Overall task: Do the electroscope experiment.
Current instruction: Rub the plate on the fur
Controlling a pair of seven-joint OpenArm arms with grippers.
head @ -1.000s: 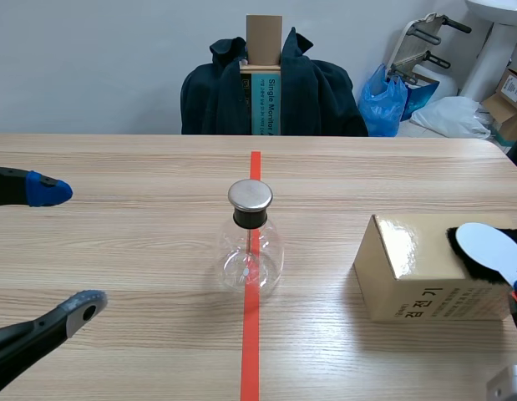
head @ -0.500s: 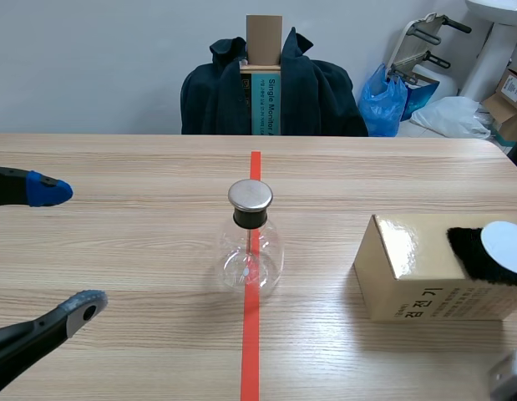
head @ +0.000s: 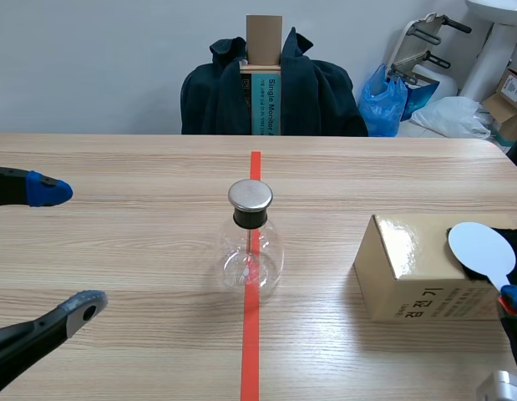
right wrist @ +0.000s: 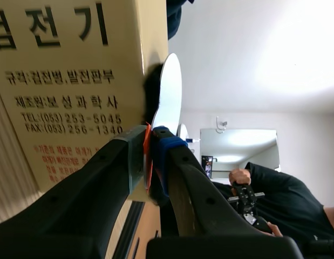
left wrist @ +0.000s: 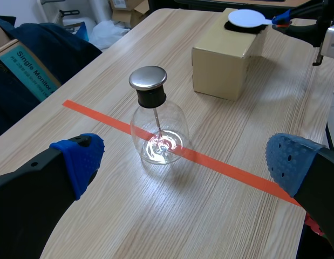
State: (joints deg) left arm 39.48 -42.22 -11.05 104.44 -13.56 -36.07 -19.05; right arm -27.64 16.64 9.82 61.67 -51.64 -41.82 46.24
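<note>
Because the white paddle (head: 481, 248) has to be charged before it can be brought to the electroscope (head: 250, 242), I judge that this is why the right jaws, clamped narrow on its handle, hold it against the black fur (head: 463, 276) on top of the cardboard box (head: 404, 267). The electroscope stands upright on the red tape line in the middle of the table (head: 141, 251), its metal cap (head: 250, 195) free. It is well apart from the right jaws and ahead of the left jaws, which hang spread wide and empty.
</note>
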